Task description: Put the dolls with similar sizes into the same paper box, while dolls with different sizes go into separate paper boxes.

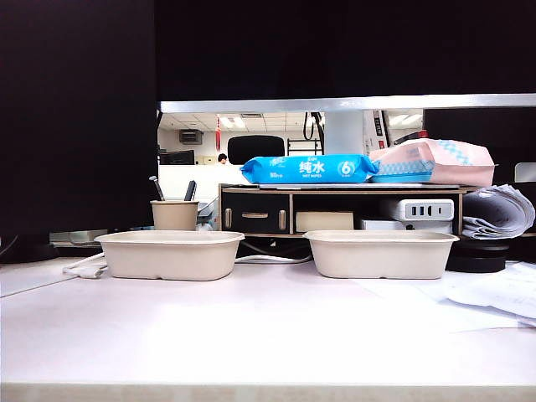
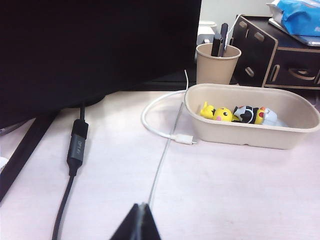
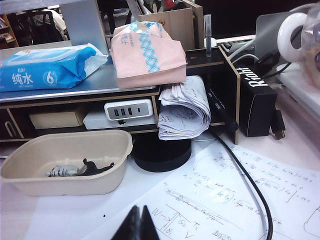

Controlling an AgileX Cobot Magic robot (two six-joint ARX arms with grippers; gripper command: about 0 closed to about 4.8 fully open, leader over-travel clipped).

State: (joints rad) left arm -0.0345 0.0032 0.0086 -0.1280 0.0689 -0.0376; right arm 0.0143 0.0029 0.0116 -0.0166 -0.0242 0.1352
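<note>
Two beige paper boxes stand side by side in the exterior view, the left paper box and the right paper box; neither arm shows there. The left wrist view shows one box holding a yellow doll and a light-blue, black and white doll lying together. The other box, in the right wrist view, holds a thin black doll and a pale grey-green doll. My left gripper is shut and empty, well short of its box. My right gripper is shut and empty over the table by some papers.
A pen cup stands behind the left box, beside a dark wooden shelf carrying a blue wet-wipes pack and a pink pack. A white cable and a black cable lie near the left box. Written papers lie right of the right box.
</note>
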